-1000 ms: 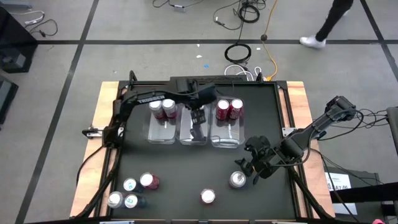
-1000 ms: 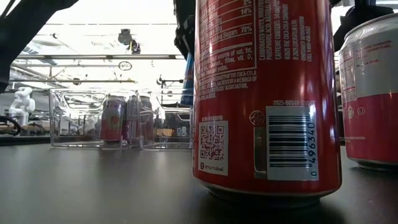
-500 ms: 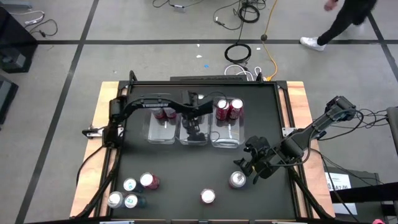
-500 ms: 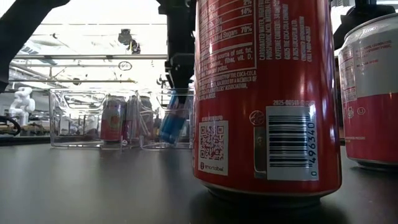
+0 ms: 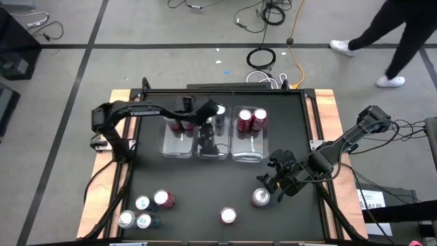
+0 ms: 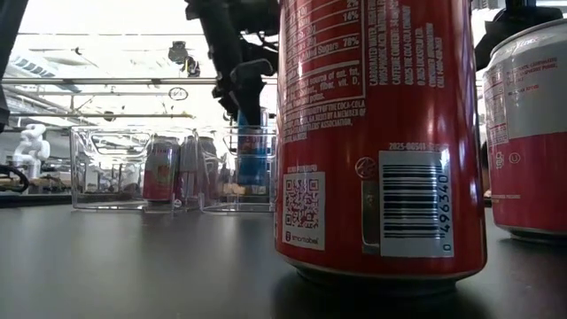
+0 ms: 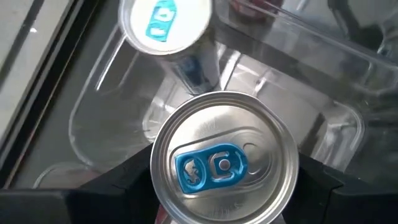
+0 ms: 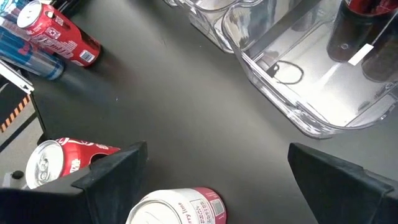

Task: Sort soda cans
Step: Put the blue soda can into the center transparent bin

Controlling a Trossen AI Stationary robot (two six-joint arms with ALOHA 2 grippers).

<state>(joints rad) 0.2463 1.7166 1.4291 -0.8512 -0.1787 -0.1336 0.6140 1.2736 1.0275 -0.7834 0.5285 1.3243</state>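
Left end effector: over the middle bin, clamped on a blue can. In its wrist view the can's silver top and blue tab fill the centre and the fingers show only as dark edges either side. In the low view the can hangs upright inside the bin walls; whether it touches the bin floor cannot be told.
Second blue can: in the same bin, just beyond the held one; its body is mostly hidden below its top.
Right end effector: well above the worktop near its right edge, fingers apart, holding nothing. A pink can stands below it.
Left bin: holds maroon cans, largely covered by the left arm.
Right bin: two red cans at its far end.
Loose cans: a red one near the front edge; a cluster of four at the front left.
Low view: a red can blocks most of it, top cut off.
Person: on the floor beyond the worktop, only legs and shoes in frame.
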